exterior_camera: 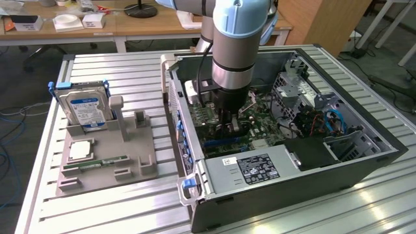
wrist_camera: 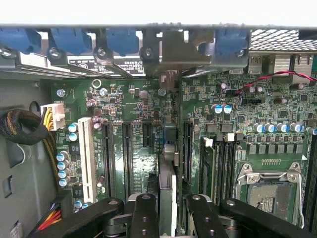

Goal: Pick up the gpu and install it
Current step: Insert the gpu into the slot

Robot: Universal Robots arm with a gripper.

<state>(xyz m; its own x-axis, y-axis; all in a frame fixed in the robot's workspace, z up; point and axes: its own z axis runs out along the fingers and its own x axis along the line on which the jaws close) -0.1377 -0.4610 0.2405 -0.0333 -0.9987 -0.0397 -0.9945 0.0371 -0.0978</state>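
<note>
Tool [wrist_camera: 167, 210] nearest the wrist camera: its black fingers [wrist_camera: 144, 213] are pinched on the gpu [wrist_camera: 167, 178], held edge-on and upright over the motherboard [wrist_camera: 133, 124], aligned with the slot row beside the white slot [wrist_camera: 86, 156]. Its bracket end points toward the case's rear wall with the blue clips [wrist_camera: 69, 39]. In the exterior view the arm [exterior_camera: 237, 44] reaches down into the open case [exterior_camera: 293, 185]; at its 9 o'clock a tray [exterior_camera: 107, 156] on the tabletop [exterior_camera: 117, 73] holds a hard drive [exterior_camera: 85, 107].
</note>
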